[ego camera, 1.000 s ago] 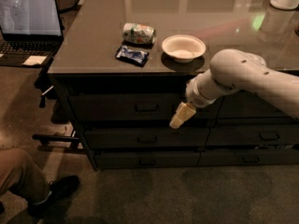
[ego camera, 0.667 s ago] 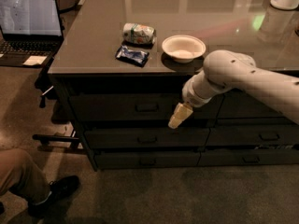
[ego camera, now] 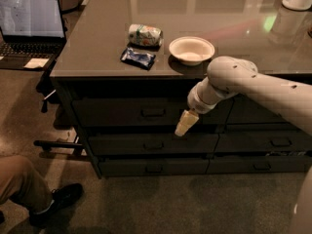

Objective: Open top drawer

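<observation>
Under front edge of desk (ego camera: 97, 48), left part: top drawer (ego camera: 114, 112) shut, bar handle (ego camera: 153, 112) central. Just right of handle, slightly lower, apart: gripper (ego camera: 185, 124), jaws wide open. Keep jaws open, cross to handle, straddle bar, pull straight outward.

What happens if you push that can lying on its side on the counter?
The can lies on its side, so it would probably roll. The shiny countertop looks smooth, so little would slow it. The blue packet right beside it might block it that way. The end effector is down by the top drawer, away from the can.
</observation>
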Tool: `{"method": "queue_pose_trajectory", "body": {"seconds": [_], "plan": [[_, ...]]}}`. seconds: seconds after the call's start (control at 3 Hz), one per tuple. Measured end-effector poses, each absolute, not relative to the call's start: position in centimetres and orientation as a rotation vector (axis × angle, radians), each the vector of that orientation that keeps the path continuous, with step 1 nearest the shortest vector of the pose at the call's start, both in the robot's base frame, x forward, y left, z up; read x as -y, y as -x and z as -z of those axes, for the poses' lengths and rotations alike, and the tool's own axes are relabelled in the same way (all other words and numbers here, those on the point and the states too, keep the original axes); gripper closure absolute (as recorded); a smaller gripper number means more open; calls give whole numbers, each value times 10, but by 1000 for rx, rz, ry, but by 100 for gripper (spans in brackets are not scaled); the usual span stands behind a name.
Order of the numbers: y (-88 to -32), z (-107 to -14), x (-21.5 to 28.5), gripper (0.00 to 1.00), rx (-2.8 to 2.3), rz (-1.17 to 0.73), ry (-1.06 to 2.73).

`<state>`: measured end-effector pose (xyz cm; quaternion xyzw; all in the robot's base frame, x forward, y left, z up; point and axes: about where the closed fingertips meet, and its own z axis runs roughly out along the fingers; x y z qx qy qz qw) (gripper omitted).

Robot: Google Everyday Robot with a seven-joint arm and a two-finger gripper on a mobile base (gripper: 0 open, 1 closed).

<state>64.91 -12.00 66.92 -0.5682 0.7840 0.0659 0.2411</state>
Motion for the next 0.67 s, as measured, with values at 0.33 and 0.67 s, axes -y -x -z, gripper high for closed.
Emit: {"method": "queue_pose_trajectory", "body": {"seconds": [0.33, 0.67], "plan": [[-651, -664, 121, 17, -2141, -182, 1563], [-654, -661, 118, 16, -2120, -193, 1544]]}}
